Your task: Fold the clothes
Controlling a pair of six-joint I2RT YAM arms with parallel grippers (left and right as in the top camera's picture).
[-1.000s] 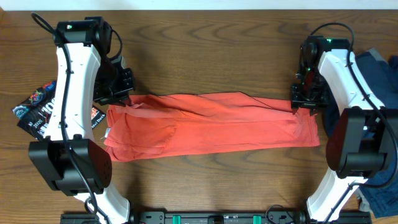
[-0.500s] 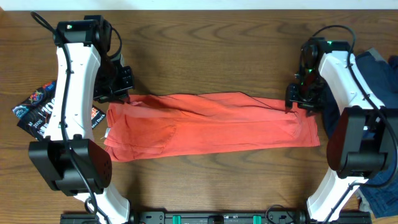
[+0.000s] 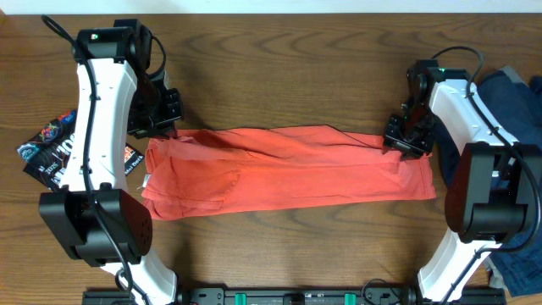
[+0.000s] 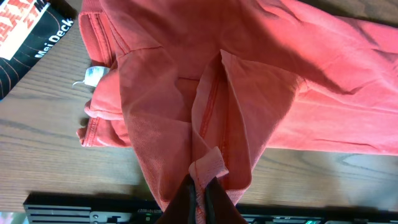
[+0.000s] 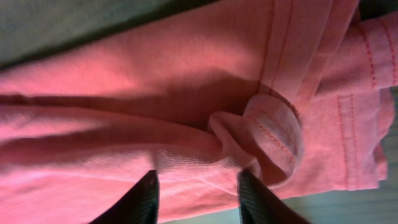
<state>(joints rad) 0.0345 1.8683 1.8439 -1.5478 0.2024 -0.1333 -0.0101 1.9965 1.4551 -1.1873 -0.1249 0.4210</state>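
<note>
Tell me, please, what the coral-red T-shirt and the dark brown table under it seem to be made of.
The coral-red T-shirt looks like soft matte knit, probably cotton jersey: it bunches limply and shows stitched hems. The dark brown table looks like wood or wood-grain laminate, low sheen: streaked grain runs across it; which, I cannot tell.

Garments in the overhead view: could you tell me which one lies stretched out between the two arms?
The red T-shirt, spread lengthwise in the middle. The dark blue one lies bunched at the far right.
</note>
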